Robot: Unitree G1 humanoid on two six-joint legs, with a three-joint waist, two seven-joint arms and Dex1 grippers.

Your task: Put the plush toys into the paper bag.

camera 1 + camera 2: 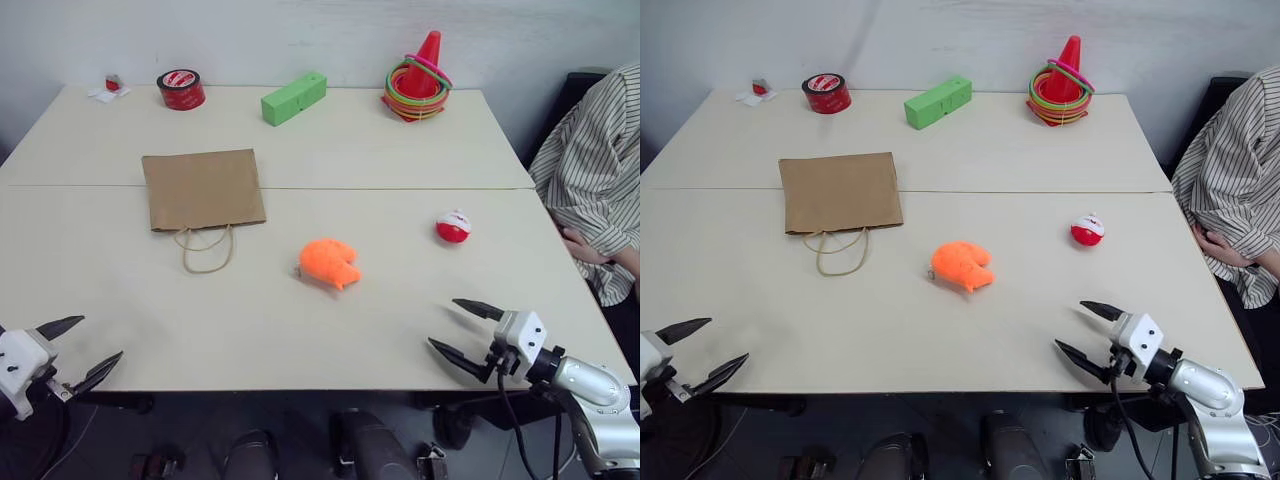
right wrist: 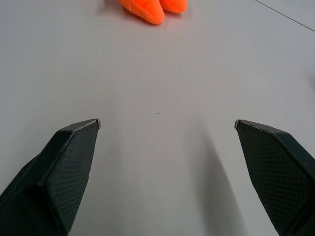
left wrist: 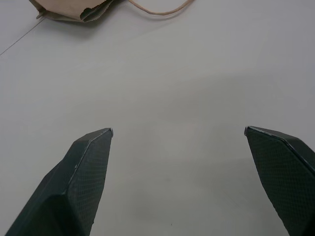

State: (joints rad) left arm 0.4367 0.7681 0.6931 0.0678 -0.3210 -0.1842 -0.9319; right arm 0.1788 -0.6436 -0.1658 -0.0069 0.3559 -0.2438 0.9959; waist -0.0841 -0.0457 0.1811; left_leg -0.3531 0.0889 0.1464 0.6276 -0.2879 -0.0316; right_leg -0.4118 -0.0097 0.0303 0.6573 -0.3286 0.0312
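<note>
Both grippers, left [image 1: 78,347] and right [image 1: 466,329], gape wide and empty; mid-table orange toy [image 1: 330,262] probably squashes softly, so pinch its middle.

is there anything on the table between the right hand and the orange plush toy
Nothing visible. The right hand hangs open at the table's near edge, and only bare tabletop lies between it and the orange plush toy. The red and white plush toy sits off to the side, out of that line.
</note>
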